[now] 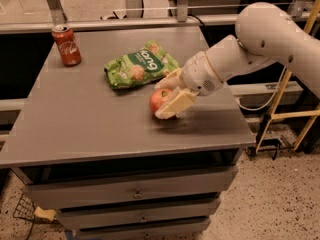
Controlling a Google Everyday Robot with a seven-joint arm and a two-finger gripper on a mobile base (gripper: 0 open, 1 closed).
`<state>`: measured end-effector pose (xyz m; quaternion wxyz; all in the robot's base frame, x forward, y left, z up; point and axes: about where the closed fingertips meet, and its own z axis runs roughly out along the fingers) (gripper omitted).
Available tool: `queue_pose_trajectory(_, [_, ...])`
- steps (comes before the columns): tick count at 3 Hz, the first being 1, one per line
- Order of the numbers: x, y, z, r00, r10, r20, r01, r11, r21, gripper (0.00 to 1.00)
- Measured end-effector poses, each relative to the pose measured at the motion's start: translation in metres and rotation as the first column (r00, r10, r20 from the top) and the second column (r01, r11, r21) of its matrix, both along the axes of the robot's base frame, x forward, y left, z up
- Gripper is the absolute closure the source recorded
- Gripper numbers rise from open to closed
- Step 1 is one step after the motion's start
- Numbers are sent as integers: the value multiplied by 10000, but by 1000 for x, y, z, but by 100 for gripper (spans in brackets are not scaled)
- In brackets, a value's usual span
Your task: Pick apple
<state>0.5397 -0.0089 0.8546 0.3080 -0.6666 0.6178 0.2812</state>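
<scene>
Reaching in from the right edge of the camera view, the white arm (270, 36) is seen stretched low over the grey table (90, 129), and the gripper (165, 97) is set at the apple (156, 101). The two pale fingers are held apart with the apple between them. The near finger (177, 103) is laid across the fruit's front right side and hides part of it. The far finger (171, 77) is placed behind it, by the edge of the green snack bag (137, 64). Whether the pads are pressed against the skin cannot be told.

The apple is seated on the table top, right of the middle and nearer the front edge than the back. Its red-orange left side, with a paler patch, is left uncovered. The snack bag is laid flat just behind the apple, and whether the two touch cannot be made out. A red soda can (66, 45) is stood upright at the back left corner, well apart from both.

Below the table top, drawers (135, 191) with small handles are stacked. A yellow frame (295, 115) is seen above the speckled floor (270, 204) to the right.
</scene>
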Motion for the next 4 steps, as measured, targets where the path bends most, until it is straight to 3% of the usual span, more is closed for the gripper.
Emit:
queue_pose_trajectory(1, [-4, 4, -1, 9996, 265, -17, -265, 9996, -55, 96])
queue_pose_trajectory(2, [-1, -1, 7, 9996, 269, 37, -269, 9996, 114, 100])
queue_pose_trajectory(3, [17, -27, 30, 9994, -123, 337, 95, 9966, 819, 100])
queue_pose_trajectory(4, [38, -61, 76, 9897, -848, 1157, 622, 9805, 1866, 100])
